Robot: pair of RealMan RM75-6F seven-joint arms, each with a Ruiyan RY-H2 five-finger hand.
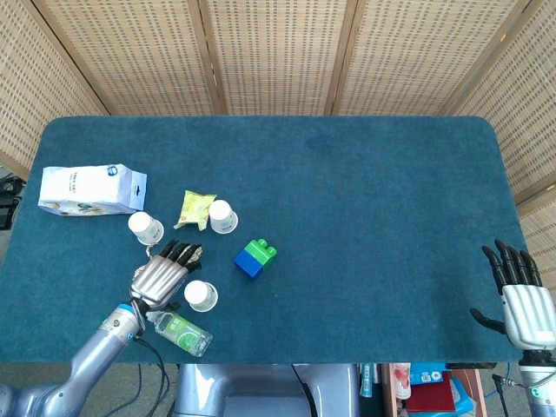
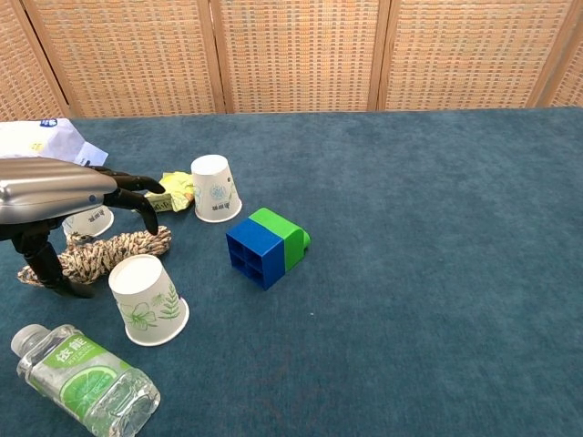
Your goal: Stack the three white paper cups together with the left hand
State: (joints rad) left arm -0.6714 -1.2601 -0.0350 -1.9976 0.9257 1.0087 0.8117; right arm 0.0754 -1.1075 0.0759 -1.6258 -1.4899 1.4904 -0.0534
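Note:
Three white paper cups stand upside down on the blue table. The nearest cup (image 1: 201,295) (image 2: 148,299) sits just right of my left hand (image 1: 162,274) (image 2: 68,196). That hand hovers open over the rope, fingers spread, holding nothing. A second cup (image 1: 146,228) (image 2: 89,221) stands behind it, half hidden by the hand in the chest view. The third cup (image 1: 222,216) (image 2: 215,188) is further right. My right hand (image 1: 521,291) hovers open above the table's near right corner.
A braided rope (image 2: 109,252) lies under my left hand. A small water bottle (image 1: 179,330) (image 2: 83,381) lies at the front edge. A blue and green block (image 1: 254,257) (image 2: 266,245), a green snack packet (image 1: 196,208) and a white bag (image 1: 91,188) are nearby.

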